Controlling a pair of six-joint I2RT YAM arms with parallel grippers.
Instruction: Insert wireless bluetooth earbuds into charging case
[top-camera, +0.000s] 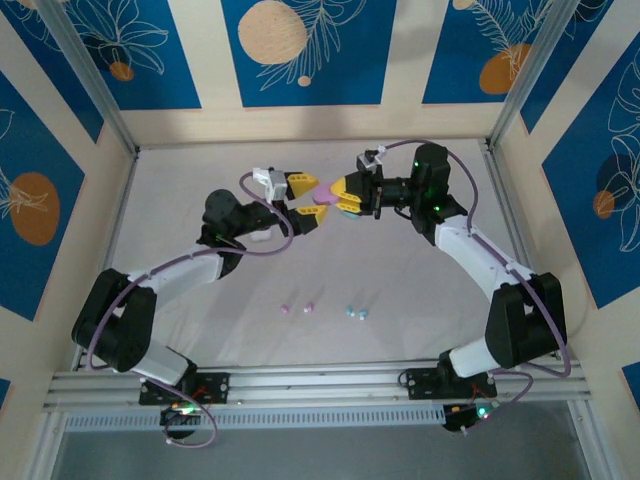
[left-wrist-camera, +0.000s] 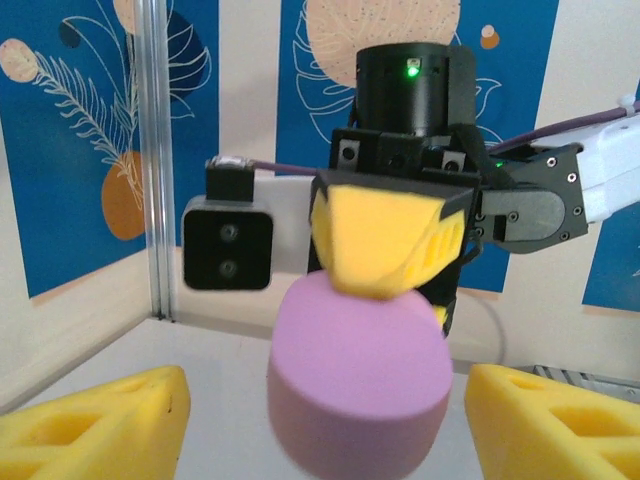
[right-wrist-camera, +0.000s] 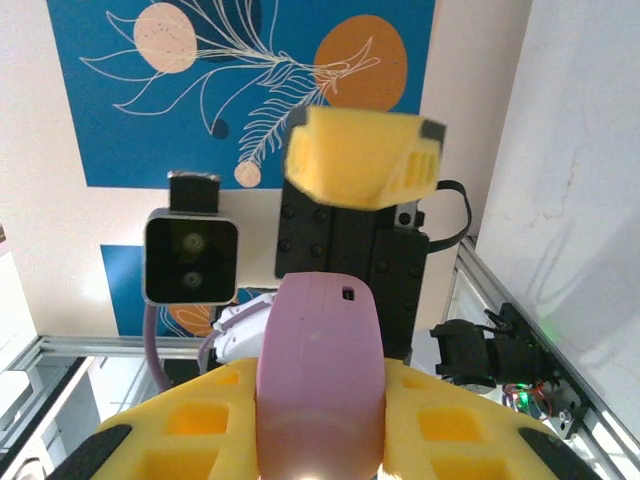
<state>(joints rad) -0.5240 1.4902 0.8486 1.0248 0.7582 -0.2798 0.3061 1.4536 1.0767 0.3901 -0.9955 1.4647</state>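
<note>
Right end effector (top-camera: 343, 196) clamped on pink case (top-camera: 322, 191) — held in air over rear of surface (top-camera: 420, 300). Left end effector (top-camera: 304, 203) faces it, fingers apart, case between them with gap either side. Pink earbuds (top-camera: 285, 308) and teal earbuds (top-camera: 352, 309) lie on surface nearer arm bases — well apart from case.

Above the mid-back of the white table (top-camera: 400, 285): pink pebble-shaped plastic charging case (top-camera: 322, 192), up off the surface, pinched between the fingers of the right gripper (top-camera: 338, 197), which reaches in from the right. The left gripper (top-camera: 306, 201) faces it from the left, jaws apart, one finger either side of the case's near end; can't tell if they touch. Nearer the arm bases and well apart from the case, on the table: two tiny glossy pink plastic earbuds (top-camera: 285, 308) side by side, with two tiny glossy teal plastic earbuds (top-camera: 351, 309) near them to the right.
</note>
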